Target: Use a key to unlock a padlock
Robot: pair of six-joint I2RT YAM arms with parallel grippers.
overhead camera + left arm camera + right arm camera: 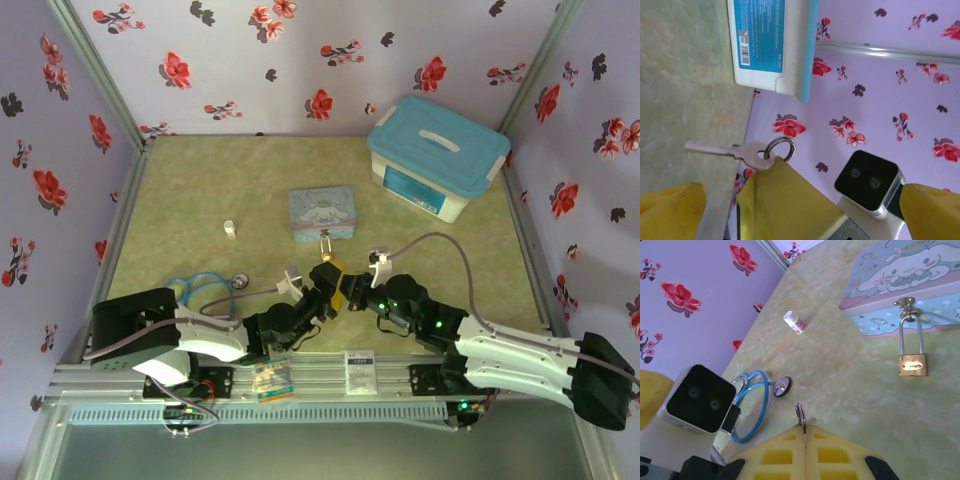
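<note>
The right gripper is clenched on the key at its ringed head, blade sticking free. The left gripper gapes wide around it, holding nothing. The padlock hangs from the tin near the middle of the table. It looks light, hard and slippery, and likely to swing, so I'd steady its brass body by the 2 flat sides. The top is mottled green, and flowered walls stand close.

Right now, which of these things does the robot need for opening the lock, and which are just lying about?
For the job: padlock; key, pinched in the right gripper.

Just lying about: stethoscope; small white bottle; blue-lidded box; cartoon tin, though the padlock hangs from its clasp.
</note>
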